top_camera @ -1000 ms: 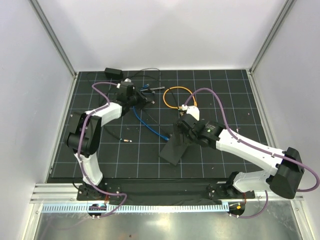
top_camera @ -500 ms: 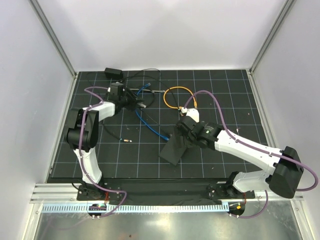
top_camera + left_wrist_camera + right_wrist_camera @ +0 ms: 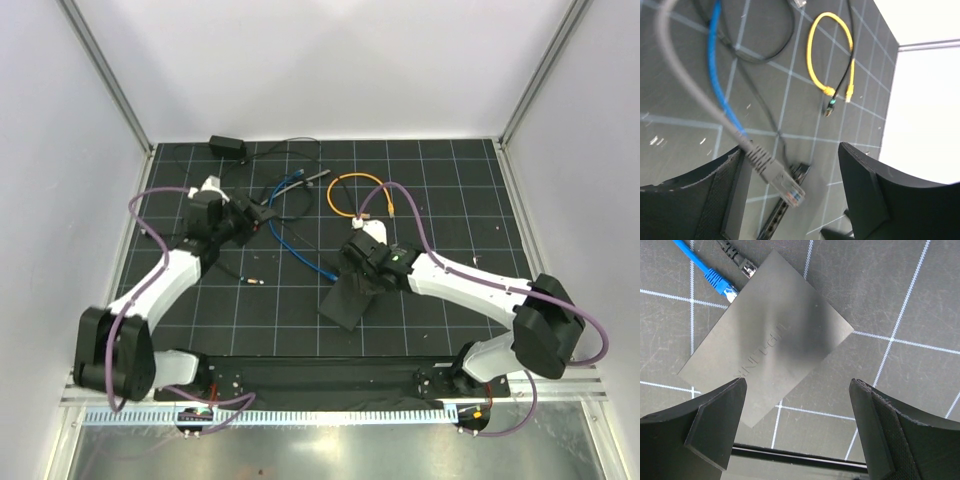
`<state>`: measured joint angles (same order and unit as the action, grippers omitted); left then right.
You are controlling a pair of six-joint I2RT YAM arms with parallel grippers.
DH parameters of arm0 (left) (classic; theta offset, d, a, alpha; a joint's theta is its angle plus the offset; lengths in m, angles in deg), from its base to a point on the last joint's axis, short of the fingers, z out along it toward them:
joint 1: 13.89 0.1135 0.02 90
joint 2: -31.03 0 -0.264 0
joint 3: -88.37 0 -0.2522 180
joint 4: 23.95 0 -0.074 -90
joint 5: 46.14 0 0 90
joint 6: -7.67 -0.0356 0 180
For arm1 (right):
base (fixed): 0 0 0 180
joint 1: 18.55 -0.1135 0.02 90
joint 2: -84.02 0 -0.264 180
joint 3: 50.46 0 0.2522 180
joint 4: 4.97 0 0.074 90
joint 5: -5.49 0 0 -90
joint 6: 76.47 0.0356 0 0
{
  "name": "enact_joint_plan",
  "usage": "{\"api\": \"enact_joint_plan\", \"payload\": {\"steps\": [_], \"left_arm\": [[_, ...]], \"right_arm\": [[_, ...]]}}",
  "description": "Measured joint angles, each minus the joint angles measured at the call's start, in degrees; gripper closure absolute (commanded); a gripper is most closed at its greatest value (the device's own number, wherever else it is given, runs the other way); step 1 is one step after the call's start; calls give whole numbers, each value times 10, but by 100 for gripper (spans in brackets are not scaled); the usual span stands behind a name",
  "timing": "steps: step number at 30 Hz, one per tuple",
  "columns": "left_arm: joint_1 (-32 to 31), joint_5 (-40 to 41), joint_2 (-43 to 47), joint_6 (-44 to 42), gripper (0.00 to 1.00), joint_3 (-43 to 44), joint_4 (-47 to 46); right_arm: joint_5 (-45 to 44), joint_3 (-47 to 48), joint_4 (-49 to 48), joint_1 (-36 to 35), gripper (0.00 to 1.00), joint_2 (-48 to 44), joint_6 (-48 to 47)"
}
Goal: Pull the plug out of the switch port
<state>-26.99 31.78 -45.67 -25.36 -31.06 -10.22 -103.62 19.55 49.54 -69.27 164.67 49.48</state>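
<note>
The switch is a flat matte-black box (image 3: 345, 298) (image 3: 775, 345) lying on the gridded mat. Its port edge (image 3: 782, 210) shows a row of sockets in the left wrist view. A grey cable's clear plug (image 3: 788, 189) is out of the sockets. It hangs between the spread fingers of my left gripper (image 3: 792, 155) (image 3: 262, 214), close to the left finger and not clamped. My right gripper (image 3: 797, 385) (image 3: 352, 262) hovers open over the box's near corner. A blue plug (image 3: 722, 285) and a black plug (image 3: 742, 265) reach the box's far edge; whether they are seated I cannot tell.
A yellow cable loop (image 3: 352, 190) (image 3: 812, 55) lies behind the box, and the blue cable (image 3: 290, 235) runs across mid-mat. A small black power adapter (image 3: 227, 146) sits at the back left with thin black wires. White walls bound the mat on three sides.
My left gripper has opened and let go of the grey plug, and the left arm has swung back to the left and nearer. The right gripper shifted slightly left over the box.
</note>
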Motion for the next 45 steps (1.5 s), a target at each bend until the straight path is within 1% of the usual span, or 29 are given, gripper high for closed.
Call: {"api": "enact_joint_plan", "payload": {"steps": [2, 3, 5, 7, 9, 11, 13, 14, 15, 16, 17, 20, 22, 23, 26, 28, 30, 34, 39, 42, 45], "left_arm": [[0, 8, 39, -5, 34, -25, 16], [0, 11, 57, -5, 40, -40, 20], [-2, 12, 84, -3, 48, -65, 32], [-14, 16, 111, 1, 53, -96, 38], [-39, 27, 143, 16, 57, -135, 39], [-80, 46, 189, 39, 60, -176, 44], [-127, 69, 249, 62, 61, -212, 51], [-145, 77, 282, 73, 64, -226, 55], [-156, 84, 316, 83, 64, -238, 62], [-160, 94, 346, 90, 63, -244, 67], [-161, 103, 373, 97, 61, -248, 71], [-161, 124, 412, 105, 57, -247, 76], [-161, 122, 386, 105, 57, -236, 67], [-161, 114, 356, 105, 59, -229, 57], [-162, 81, 239, 106, 64, -206, 18], [-167, 64, 155, 110, 64, -204, -29], [-179, 58, 99, 117, 62, -209, -71], [-215, 55, 18, 133, 53, -209, -166], [-271, 70, -78, 152, 53, -195, -255], [-291, 81, -130, 165, 53, -195, -309], [-298, 90, -181, 179, 57, -195, -362]], "right_arm": [[3, 0, -4, 3, 8, 7, -1], [5, 1, -5, 4, 8, 10, -1], [7, 2, -9, 7, 8, 14, -1], [9, 6, -12, 11, 8, 18, 0], [9, 13, -14, 14, 8, 24, 0], [9, 21, -18, 17, 9, 33, 2], [9, 32, -19, 18, 8, 42, 2], [10, 38, -21, 18, 9, 47, 2], [10, 42, -21, 18, 9, 51, 3], [10, 45, -22, 19, 9, 53, 3], [11, 47, -23, 18, 8, 54, 3], [11, 50, -26, 18, 9, 56, 5], [11, 50, -27, 19, 9, 57, 9], [12, 50, -29, 19, 10, 59, 12], [14, 51, -32, 20, 13, 67, 25], [13, 52, -35, 21, 16, 75, 37], [13, 52, -38, 21, 19, 82, 50], [12, 52, -44, 24, 22, 91, 68], [9, 52, -52, 32, 25, 95, 78], [10, 45, -64, 42, 26, 95, 78], [13, 35, -74, 54, 26, 99, 74]]}}
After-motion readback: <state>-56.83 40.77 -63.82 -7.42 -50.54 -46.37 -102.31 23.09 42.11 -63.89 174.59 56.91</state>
